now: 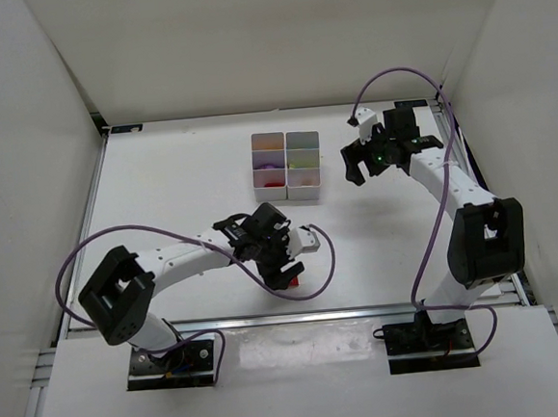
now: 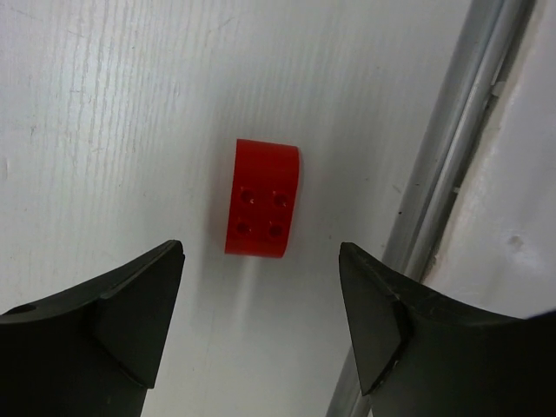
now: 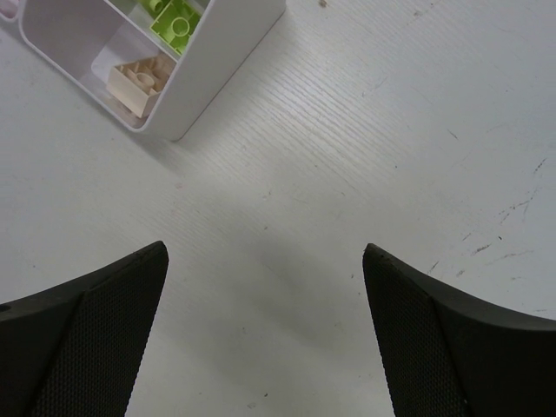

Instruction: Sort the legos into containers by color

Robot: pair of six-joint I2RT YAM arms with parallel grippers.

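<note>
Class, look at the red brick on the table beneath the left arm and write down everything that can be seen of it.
The small red plastic brick is smooth and slightly glossy, a squat block with one end rounded. Its upward face shows four small round studs, two by two. It lies flat on the white grained table, near but clear of the metal edge rail. The left gripper hovers over it, black jaws open; only the table touches it.

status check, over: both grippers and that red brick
Left gripper open, hovering over red brick, not touching. Right gripper open, empty, beside containers. Metal rail close beside brick.
</note>
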